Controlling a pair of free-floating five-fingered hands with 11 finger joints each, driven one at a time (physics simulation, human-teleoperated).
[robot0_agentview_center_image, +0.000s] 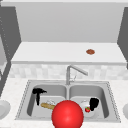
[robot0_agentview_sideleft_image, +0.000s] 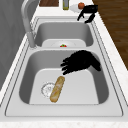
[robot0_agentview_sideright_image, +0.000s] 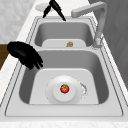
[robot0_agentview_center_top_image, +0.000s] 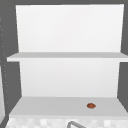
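1. Hands first: I see my left hand (robot0_agentview_center_image: 38, 93) hanging over the left basin of the sink (robot0_agentview_center_image: 25, 97), fingers pointing loosely down and holding nothing.
2. From the left side view that hand (robot0_agentview_sideleft_image: 80, 62) hovers above the basin's front half, fingers spread and relaxed, near the bread roll (robot0_agentview_sideleft_image: 57, 88) but apart from it.
3. The bread roll lies on the basin floor, one end beside the drain (robot0_agentview_sideleft_image: 47, 88).
4. My right hand (robot0_agentview_center_image: 94, 103) hangs over the right basin at its front edge; in the right side view its fingers (robot0_agentview_sideright_image: 36, 63) droop, relaxed and clear of everything.
5. A white plate (robot0_agentview_sideright_image: 53, 93) sits on the right basin's floor with a small tomato (robot0_agentview_sideright_image: 64, 88) at its middle.
6. A red ball (robot0_agentview_center_image: 67, 115) shows in front of the sink.
7. The tap (robot0_agentview_center_image: 72, 71) rises from the back rim between the basins.
8. On the shelf (robot0_agentview_center_top_image: 50, 106) above, a small brown thing (robot0_agentview_center_top_image: 91, 105) rests near the right end.
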